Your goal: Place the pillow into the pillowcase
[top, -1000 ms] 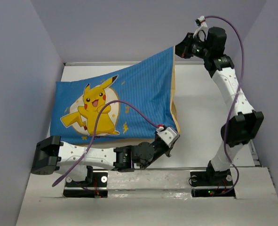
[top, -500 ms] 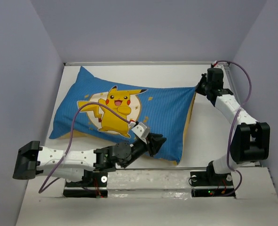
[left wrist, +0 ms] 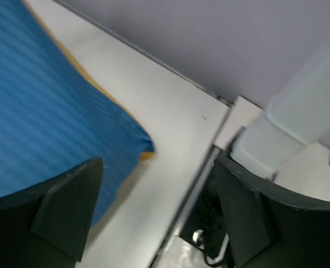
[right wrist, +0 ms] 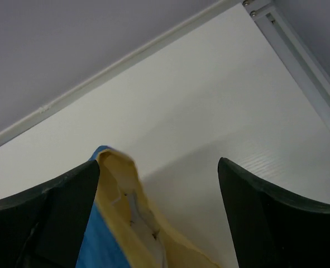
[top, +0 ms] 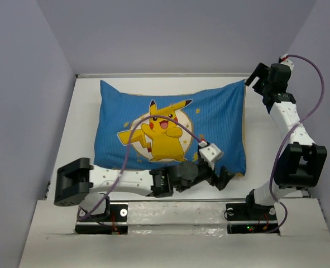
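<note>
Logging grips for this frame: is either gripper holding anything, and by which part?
Nothing is held: the left gripper and right gripper both stand open at corners of the pillowcase.

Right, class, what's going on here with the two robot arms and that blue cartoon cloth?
A blue fabric pillowcase with a yellow cartoon figure lies plump on the white table. Something white, probably the soft pillow, shows inside its open right end. The left gripper is open at the near right corner, and the right gripper is open at the far right corner. Neither holds the cloth.
</note>
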Robot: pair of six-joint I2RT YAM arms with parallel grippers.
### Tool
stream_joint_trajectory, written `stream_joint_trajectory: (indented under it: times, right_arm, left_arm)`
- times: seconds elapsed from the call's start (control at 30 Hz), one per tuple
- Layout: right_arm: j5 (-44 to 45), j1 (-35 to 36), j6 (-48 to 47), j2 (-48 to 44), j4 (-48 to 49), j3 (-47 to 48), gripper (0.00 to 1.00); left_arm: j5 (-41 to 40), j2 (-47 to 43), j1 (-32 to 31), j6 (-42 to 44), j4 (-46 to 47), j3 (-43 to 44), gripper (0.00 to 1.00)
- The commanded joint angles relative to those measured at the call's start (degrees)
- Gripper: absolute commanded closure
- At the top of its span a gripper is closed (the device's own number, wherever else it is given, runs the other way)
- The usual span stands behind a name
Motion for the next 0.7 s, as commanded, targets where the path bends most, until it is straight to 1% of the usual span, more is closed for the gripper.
stream_joint_trajectory:
  times: [0.0,0.03,0.07,0.1,0.13,0.17,0.23,0.27,0.3,0.33,0.37,0.4,0.43,0.47,0.5,0.53,0.57,0.6,0.63,0.67]
  right_arm:
    - [-6.72,-0.94,0.25,-6.73,1.00,2.59,0.07]
    - [-10.04,-0.94,0.26,-8.50,1.44,1.89,0.07]
    - [-12.51,0.80,1.48,-10.26,3.36,-0.82,0.07]
    - [-16.19,1.95,1.84,-12.02,3.99,-2.33,0.07]
    - [-16.75,3.35,2.80,-13.60,4.25,-3.82,0.08]
    - [-18.06,6.93,3.25,-16.49,5.65,-7.58,0.12]
    - [-19.22,11.26,3.86,-19.84,6.80,-11.64,0.17]
    - [-19.57,14.85,4.13,-20.81,8.72,-16.27,0.18]
    - [-19.48,14.88,4.30,-21.52,9.52,-16.31,0.20]
    - [-19.48,16.27,5.26,-21.96,9.70,-20.32,0.29]
    - [-18.87,16.29,6.14,-23.27,10.05,-24.10,0.34]
    - [-18.61,16.29,6.67,-24.24,10.49,-26.14,0.38]
    - [-18.43,16.29,6.76,-25.38,10.84,-27.99,0.45]
    - [-18.08,16.29,6.77,-26.61,10.85,-29.48,0.48]
    - [-17.55,16.29,6.85,-29.67,10.41,-31.94,0.49]
    - [-17.64,16.29,6.68,-31.35,10.15,-33.00,0.49]
    - [-17.64,16.29,6.24,-32.85,8.58,-33.80,0.47]
    - [-17.55,16.29,5.63,-35.56,7.69,-35.02,0.40]
    - [-17.72,16.29,5.36,-36.55,7.07,-35.65,0.36]
    - [-19.12,16.29,5.01,-37.51,5.94,-36.17,0.33]
  left_arm:
    - [-11.74,-19.27,12.25,-0.47,-11.03,2.12,0.06]
    - [-12.44,-22.17,12.31,-2.14,-14.46,1.68,0.06]
    - [-12.89,-27.34,19.71,-5.11,-21.45,0.98,0.05]
    - [-13.33,-29.91,23.70,-7.06,-24.92,0.54,0.05]
    - [-12.81,-32.29,27.48,-8.47,-27.39,-0.25,0.05]
    - [-11.76,-37.09,33.69,-10.74,-30.37,-2.43,0.05]
    - [-9.91,-40.99,39.35,-12.43,-33.82,-4.64,0.05]
    - [-9.29,-43.27,45.38,-13.39,-34.96,-5.61,0.04]
    - [-8.42,-43.82,48.58,-13.66,-36.10,-5.88,0.04]
    - [-6.15,-43.91,51.83,-13.67,-36.37,-6.14,0.03]
    - [-0.82,-42.87,59.26,-14.19,-35.94,-6.75,0.03]
    - [3.15,-41.64,63.25,-14.37,-35.24,-6.76,0.03]
    - [7.46,-40.06,66.85,-14.98,-34.28,-6.67,0.02]
    - [10.81,-36.39,70.11,-15.77,-33.48,-6.50,0.02]
    - [15.28,-34.35,74.93,-16.47,-32.87,-5.97,0.03]
    - [16.19,-32.68,76.37,-16.39,-33.04,-5.18,0.03]
    - [15.07,-29.62,77.08,-15.96,-33.12,-3.35,0.03]
    - [13.75,-27.93,77.87,-14.56,-33.73,-2.46,0.02]
    - [13.13,-24.17,78.92,-14.28,-34.44,-1.41,0.02]
    - [14.17,-22.31,80.06,-14.02,-34.70,0.78,0.02]
